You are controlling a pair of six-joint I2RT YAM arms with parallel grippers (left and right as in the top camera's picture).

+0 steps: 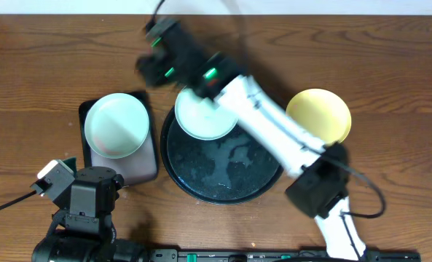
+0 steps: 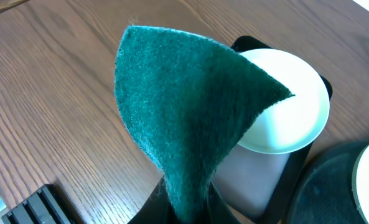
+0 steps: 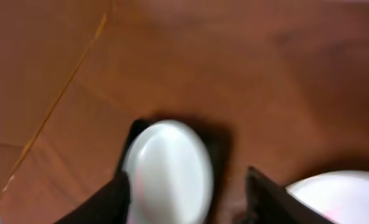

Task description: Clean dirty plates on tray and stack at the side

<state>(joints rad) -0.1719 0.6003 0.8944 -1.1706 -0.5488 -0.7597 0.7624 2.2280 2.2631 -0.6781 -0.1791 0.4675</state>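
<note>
One mint-green plate [image 1: 205,114] lies on the far left part of the large round black tray [image 1: 226,182]. A second mint-green plate [image 1: 116,125] rests on the smaller rectangular tray [image 1: 144,164]; it also shows in the left wrist view [image 2: 290,112] and the right wrist view [image 3: 168,168]. The yellow plate [image 1: 318,115] sits on the table to the right of the round tray. My right gripper [image 1: 151,64] [image 3: 187,199] is open and empty, blurred, above the table behind the trays. My left gripper [image 2: 187,211] is shut on a green scouring pad [image 2: 184,106], at the front left.
The right arm [image 1: 274,127] stretches diagonally over the round tray from the front right. The left arm's wrist and gripper are held above the front left edge. The table is brown wood.
</note>
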